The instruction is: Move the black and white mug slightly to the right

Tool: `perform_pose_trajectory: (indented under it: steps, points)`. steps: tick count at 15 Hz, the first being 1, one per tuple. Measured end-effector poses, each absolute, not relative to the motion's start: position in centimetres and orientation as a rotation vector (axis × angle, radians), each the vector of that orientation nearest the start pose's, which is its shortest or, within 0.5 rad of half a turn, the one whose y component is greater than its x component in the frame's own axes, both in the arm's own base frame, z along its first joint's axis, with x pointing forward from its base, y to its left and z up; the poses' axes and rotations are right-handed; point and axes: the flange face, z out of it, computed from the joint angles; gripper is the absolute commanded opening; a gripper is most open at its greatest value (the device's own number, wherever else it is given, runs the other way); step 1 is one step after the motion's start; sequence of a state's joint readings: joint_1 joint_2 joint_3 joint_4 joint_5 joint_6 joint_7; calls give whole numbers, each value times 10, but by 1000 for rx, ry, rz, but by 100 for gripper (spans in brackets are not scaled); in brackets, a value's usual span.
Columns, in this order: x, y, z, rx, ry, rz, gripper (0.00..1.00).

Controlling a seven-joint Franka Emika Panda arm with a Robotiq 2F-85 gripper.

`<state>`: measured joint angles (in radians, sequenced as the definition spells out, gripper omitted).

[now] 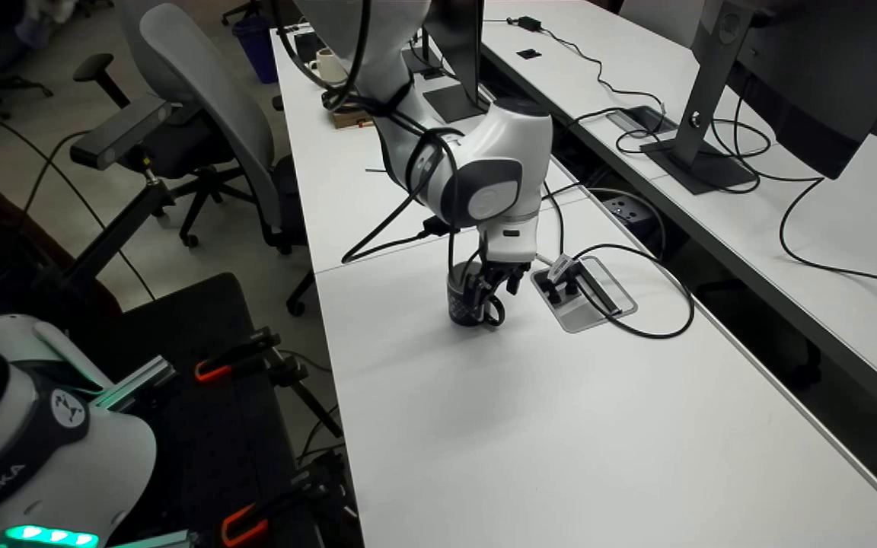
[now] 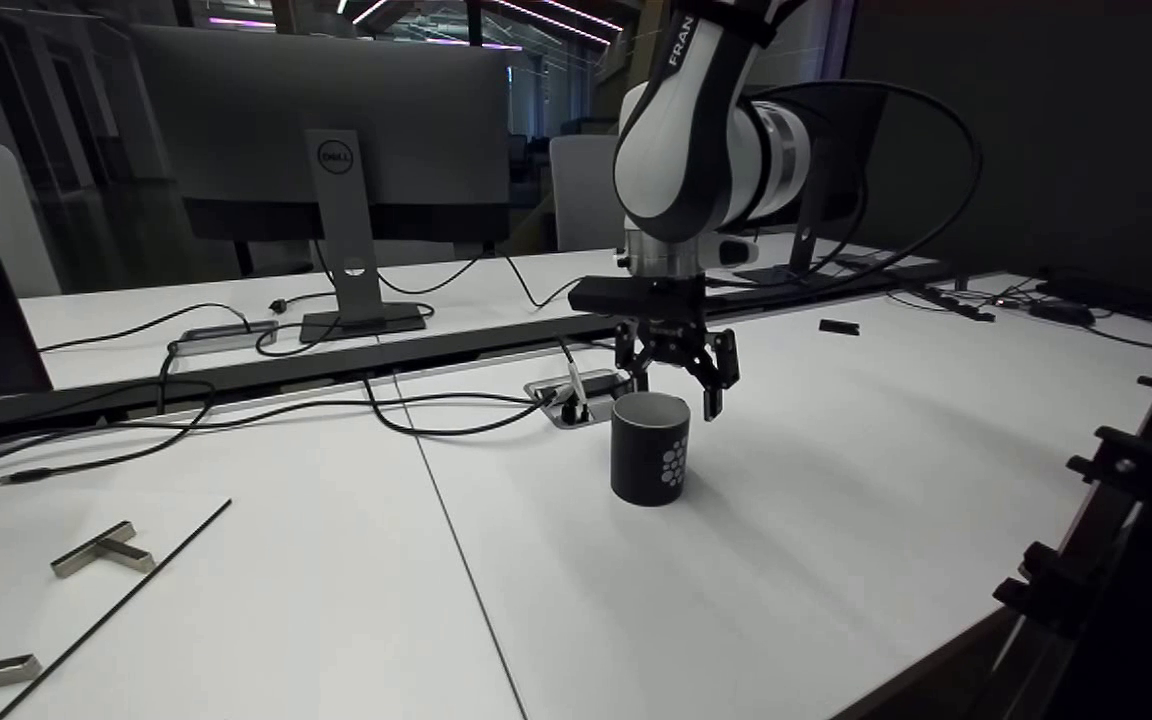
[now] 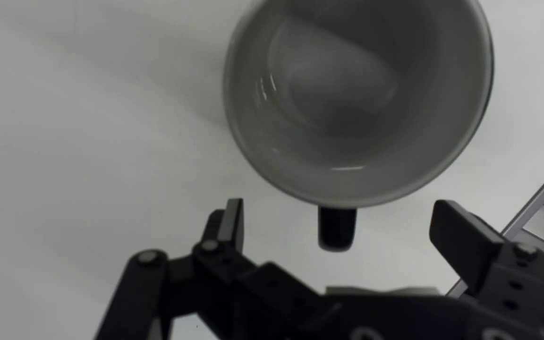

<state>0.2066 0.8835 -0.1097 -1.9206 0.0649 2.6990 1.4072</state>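
See a black mug (image 2: 646, 455), pale inside, whitish-dotted outside, upright between the long edges of the desk (image 1: 522, 441). See the pincer (image 3: 340, 219) released, spread either side of the handle (image 3: 337, 231).

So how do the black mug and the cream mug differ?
The black mug is dark and dotted; the cream mug looks pale and, where visible, plain. The open hand straddles the black mug's handle; the cream mug stands apart from the hand. Both have handles.

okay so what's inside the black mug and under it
Inside the black mug, the wrist view shows a pale interior, no object; I can't exclude clear liquid. It stands on the desk; the spot directly beneath is covered.
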Motion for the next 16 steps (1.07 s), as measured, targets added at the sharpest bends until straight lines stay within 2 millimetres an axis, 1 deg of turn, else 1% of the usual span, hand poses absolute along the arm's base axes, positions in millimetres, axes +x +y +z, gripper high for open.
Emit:
perform_pose_trajectory:
  steps: [1, 2, 3, 8, 11, 12, 13, 15, 16]
  points:
    - [578, 52, 20, -2540, 2009, 51, 100]
    - [578, 53, 19, -2528, 2003, 56, 75]
    - [578, 53, 18, -2517, 1998, 60, 74]
    - [580, 51, 15, -2486, 1987, 72, 36]
    - [580, 49, 13, -2483, 1983, 72, 12]
    - [580, 49, 12, -2482, 1984, 73, 5]
    - [580, 48, 12, -2481, 1984, 74, 0]
    - [580, 48, 10, -2481, 1984, 76, 0]
    - [579, 48, 9, -2483, 1984, 78, 2]
